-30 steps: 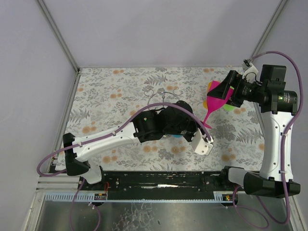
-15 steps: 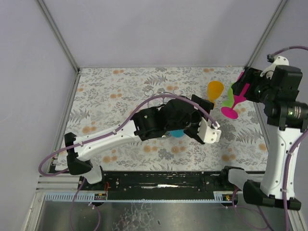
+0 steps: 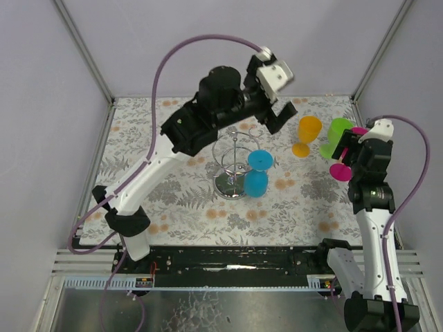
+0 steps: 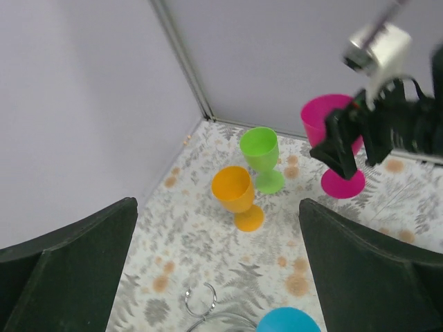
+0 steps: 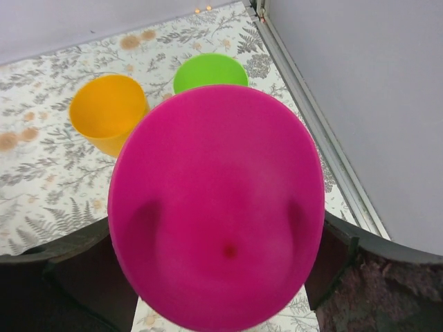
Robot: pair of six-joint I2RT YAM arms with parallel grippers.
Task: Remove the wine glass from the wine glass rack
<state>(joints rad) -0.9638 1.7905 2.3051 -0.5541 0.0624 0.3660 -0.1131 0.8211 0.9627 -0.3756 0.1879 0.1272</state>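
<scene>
Since a second ago, we see the pink wine glass (image 5: 218, 207) carried well clear of the wine glass rack (image 3: 229, 185) to the counter's (image 3: 159, 173) far right corner, where it is now upright. The left arm has swung up and back. Our right end effector (image 3: 348, 151) grips the glass between both fingers. Just beyond it stands a green glass (image 3: 339, 133), with an orange glass (image 3: 308, 131) further left. Our left end effector (image 3: 279, 116) hangs wide open above the rack, and a blue glass (image 3: 257, 176) sits at the rack's right side.

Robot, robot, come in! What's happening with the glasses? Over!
Left claw open, empty, raised high. Right claw gripping pink glass, off the rack. Orange glass, green glass close beside it; blue glass at rack.
</scene>
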